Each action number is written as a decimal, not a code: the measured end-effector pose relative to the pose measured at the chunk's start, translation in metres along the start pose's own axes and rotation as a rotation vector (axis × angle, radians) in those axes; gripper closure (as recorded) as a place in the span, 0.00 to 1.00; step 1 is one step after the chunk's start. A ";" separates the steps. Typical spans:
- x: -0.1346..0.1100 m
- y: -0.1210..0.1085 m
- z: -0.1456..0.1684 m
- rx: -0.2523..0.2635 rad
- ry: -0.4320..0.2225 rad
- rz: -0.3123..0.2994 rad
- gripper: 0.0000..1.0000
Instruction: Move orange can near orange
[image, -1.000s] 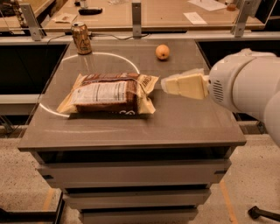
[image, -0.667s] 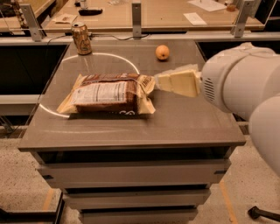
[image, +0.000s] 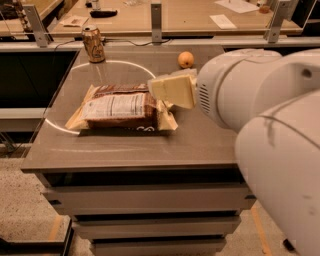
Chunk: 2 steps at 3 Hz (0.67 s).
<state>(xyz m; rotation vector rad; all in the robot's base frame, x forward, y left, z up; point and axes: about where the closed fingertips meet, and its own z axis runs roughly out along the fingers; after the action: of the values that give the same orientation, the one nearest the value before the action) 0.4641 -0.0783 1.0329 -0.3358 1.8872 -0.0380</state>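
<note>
The orange can (image: 93, 44), golden-orange with dark markings and a silver top, stands upright at the table's far left corner. The orange (image: 186, 59), small and round, lies at the far edge right of the middle, well apart from the can. My gripper (image: 156, 88), cream-coloured, hangs over the middle of the table above the right end of a snack bag, nearer the orange than the can. It holds nothing that I can see. My white arm (image: 260, 100) fills the right side of the view.
A brown snack bag (image: 120, 107) with a white label lies flat in the middle of the grey table (image: 200, 145). A white ring mark curves across the tabletop. Desks with papers and metal posts stand behind the table.
My arm and gripper have moved left across the table, from right of the snack bag to over its right end. The can, orange and bag have not moved.
</note>
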 end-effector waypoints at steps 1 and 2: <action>0.000 0.000 0.000 0.000 0.000 0.001 0.00; 0.000 0.000 0.000 0.000 0.000 0.001 0.00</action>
<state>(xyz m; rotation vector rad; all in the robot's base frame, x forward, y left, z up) 0.4641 -0.0781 1.0329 -0.3350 1.8873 -0.0369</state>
